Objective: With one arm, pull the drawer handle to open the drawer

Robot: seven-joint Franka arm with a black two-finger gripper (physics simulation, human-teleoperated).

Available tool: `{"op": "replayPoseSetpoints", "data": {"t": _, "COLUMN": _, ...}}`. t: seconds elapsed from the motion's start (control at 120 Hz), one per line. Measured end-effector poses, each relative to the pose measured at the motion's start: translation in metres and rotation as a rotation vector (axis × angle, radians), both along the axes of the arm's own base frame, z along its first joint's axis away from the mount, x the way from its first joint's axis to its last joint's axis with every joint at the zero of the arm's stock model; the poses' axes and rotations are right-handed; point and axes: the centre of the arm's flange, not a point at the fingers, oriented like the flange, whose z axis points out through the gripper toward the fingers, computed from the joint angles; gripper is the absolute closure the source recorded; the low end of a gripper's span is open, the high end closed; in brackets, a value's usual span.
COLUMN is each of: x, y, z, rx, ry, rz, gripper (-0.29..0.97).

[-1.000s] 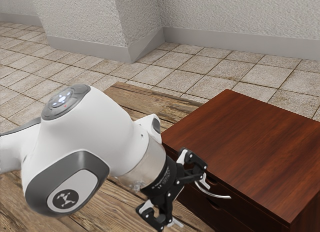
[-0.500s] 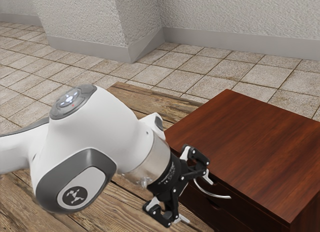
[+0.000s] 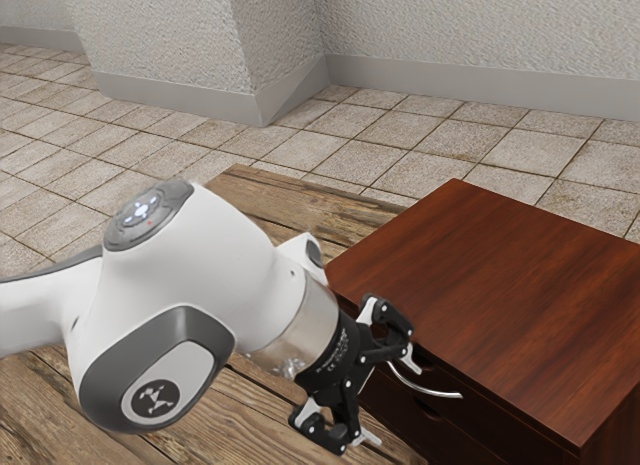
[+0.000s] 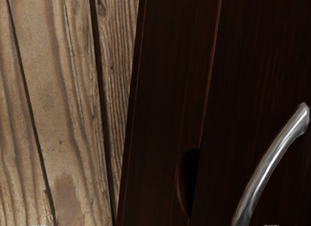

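The white arm [image 3: 180, 315] reaches low toward the exterior view's right, black pincer [image 3: 376, 385] tilted, 2 fingers spread apart.

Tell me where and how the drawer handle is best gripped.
Grip the middle of the curved handle, where it bows clear of the drawer front. Come straight at the front from the table side, one finger above and one below the bar.

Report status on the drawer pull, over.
Gripper open, beside the drawer handle end. Handle not gripped; drawer looks shut. Nothing between fingers and handle.
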Motion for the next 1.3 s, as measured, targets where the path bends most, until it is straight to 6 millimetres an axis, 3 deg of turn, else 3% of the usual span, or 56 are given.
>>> {"op": "replayPoseSetpoints", "data": {"t": 0.242, "x": -0.001, "y": 0.002, "z": 0.000, "rx": -0.003, "ry": -0.004, "rz": 0.004, "gripper": 0.30}}
{"op": "replayPoseSetpoints", "data": {"t": 0.467, "x": -0.004, "y": 0.005, "z": 0.001, "rx": -0.003, "ry": -0.005, "rz": 0.004, "gripper": 0.60}}
{"op": "replayPoseSetpoints", "data": {"t": 0.6, "x": -0.006, "y": 0.008, "z": 0.003, "rx": -0.003, "ry": -0.007, "rz": 0.005, "gripper": 0.70}}
{"op": "replayPoseSetpoints", "data": {"t": 1.042, "x": -0.024, "y": 0.014, "z": 0.006, "rx": 0.019, "ry": 0.002, "rz": -0.021, "gripper": 0.78}}
{"op": "replayPoseSetpoints", "data": {"t": 1.3, "x": -0.043, "y": 0.015, "z": 0.009, "rx": 0.030, "ry": 0.005, "rz": -0.046, "gripper": 0.79}}
